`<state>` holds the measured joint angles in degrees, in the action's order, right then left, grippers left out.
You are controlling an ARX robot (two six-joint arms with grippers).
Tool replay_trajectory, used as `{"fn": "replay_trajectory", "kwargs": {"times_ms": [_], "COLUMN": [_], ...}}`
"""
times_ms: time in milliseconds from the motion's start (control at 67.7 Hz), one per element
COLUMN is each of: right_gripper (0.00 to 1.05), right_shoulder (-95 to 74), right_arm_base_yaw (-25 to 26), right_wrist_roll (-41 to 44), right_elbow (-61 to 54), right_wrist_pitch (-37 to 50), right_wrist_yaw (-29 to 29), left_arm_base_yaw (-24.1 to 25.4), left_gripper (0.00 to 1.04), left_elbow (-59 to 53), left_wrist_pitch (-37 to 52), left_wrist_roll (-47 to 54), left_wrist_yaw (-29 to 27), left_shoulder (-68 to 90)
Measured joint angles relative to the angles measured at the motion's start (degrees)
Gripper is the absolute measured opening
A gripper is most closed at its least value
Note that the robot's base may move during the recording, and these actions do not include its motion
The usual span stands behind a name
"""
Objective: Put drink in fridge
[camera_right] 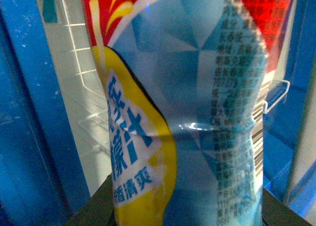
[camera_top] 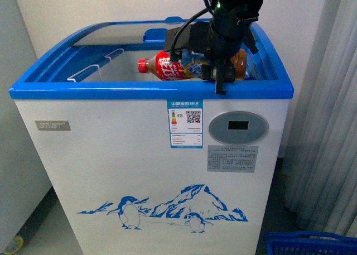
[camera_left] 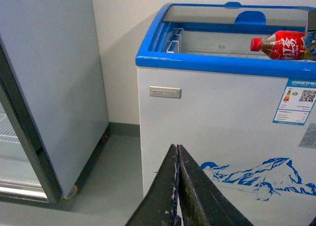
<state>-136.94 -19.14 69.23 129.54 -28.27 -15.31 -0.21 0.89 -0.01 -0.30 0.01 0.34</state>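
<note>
Drink (camera_top: 187, 65) lies sideways over the open fridge (camera_top: 150, 93), right of middle | your right gripper (camera_top: 220, 71) clamps its label mid-body; left gripper (camera_left: 177, 186) pressed closed, empty | likely full, heavy, slick, dents under squeeze; keep mid-body hold

My front camera faces the fridge (camera_top: 150, 154) squarely from nearby. My left wrist camera views it from lower left, sharing its front. My right wrist camera presses against the drink (camera_right: 187, 112).
</note>
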Motion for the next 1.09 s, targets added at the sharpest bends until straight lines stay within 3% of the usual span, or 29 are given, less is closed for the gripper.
{"fn": "replay_trajectory", "kwargs": {"times_ms": [310,517,635,709,842,931,1019,1049,1093], "right_gripper": [0.98,0.97,0.97,0.97,0.97,0.97,0.97,0.94,0.86], "right_shoulder": [6.47,22.51,38.14,49.96,67.58,83.43,96.56,100.41,107.67], "right_arm_base_yaw": [-1.05,-1.05,0.31,4.35,11.26,13.11,11.82,10.97,9.6], "right_wrist_roll": [-4.24,-12.96,-28.09,-42.82,-64.81,-75.91,-82.99,-82.34,-79.14], "right_elbow": [-7.78,-28.46,-44.15,-52.37,-63.54,-71.45,-74.86,-77.44,-84.41], "right_wrist_pitch": [3.72,10.47,12.68,6.12,-7.54,-18.97,-28.81,-25.27,-11.3], "right_wrist_yaw": [2.49,7.19,5.81,4.55,9.97,13.46,11.93,9.49,6.05], "left_arm_base_yaw": [0.0,0.0,0.0,0.0,0.0,0.0,0.0,0.0,0.0], "left_gripper": [0.03,0.03,0.03,0.03,0.03,0.03,0.03,0.03,0.03], "left_elbow": [0.0,0.0,0.0,0.0,0.0,0.0,0.0,0.0,0.0], "left_wrist_pitch": [0.0,0.0,0.0,0.0,0.0,0.0,0.0,0.0,0.0], "left_wrist_roll": [0.0,0.0,0.0,0.0,0.0,0.0,0.0,0.02,0.02], "left_wrist_yaw": [0.0,0.0,0.0,0.0,0.0,0.0,0.0,0.0,0.09], "left_shoulder": [0.0,0.0,0.0,0.0,0.0,0.0,0.0,0.0,0.0]}}
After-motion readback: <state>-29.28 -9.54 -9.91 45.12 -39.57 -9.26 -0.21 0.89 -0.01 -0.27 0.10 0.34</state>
